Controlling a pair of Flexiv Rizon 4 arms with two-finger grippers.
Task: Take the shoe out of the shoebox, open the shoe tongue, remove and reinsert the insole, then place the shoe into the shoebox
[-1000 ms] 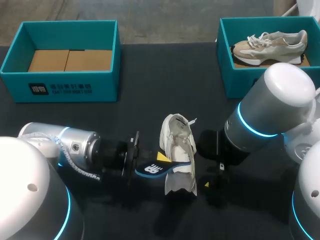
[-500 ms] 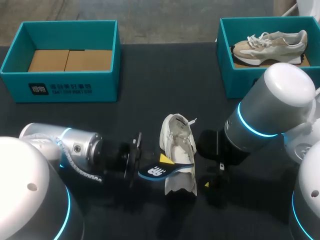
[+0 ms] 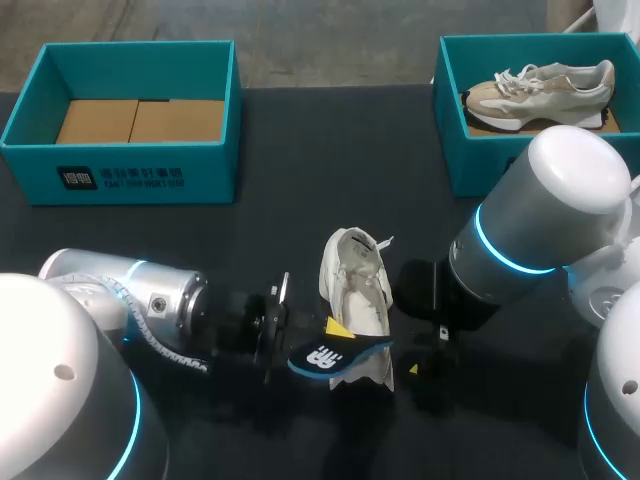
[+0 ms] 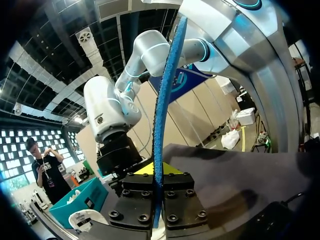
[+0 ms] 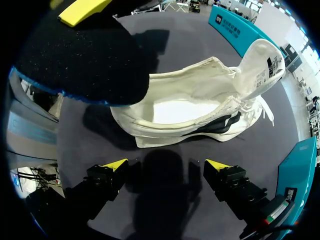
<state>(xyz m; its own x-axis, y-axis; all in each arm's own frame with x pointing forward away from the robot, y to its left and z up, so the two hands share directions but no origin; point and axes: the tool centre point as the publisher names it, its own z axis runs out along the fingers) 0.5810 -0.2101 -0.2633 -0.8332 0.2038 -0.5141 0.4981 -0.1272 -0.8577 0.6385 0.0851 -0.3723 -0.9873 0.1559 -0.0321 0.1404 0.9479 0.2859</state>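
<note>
Black table [image 3: 300, 150], insole [image 3: 338, 357] in left pincer [image 4: 158, 172] — above shoe's [image 3: 355, 280] end

Gripper [image 5: 165, 165]: fingers spread wide, nothing between them, over the dark table [image 5: 165, 40].
Shoe [image 5: 200, 105]: white, upright just ahead of the gripper, tongue folded back.
Insole [image 5: 85, 60]: black, blue-edged, raised, overlapping one end of the shoe.
Box [image 5: 240, 30]: teal, far behind the shoe.

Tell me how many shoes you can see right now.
2. A white shoe lies on the table, near the middle; a beige shoe sits inside the right shoebox. The left shoebox shows only cardboard, so none seems hidden.
</note>
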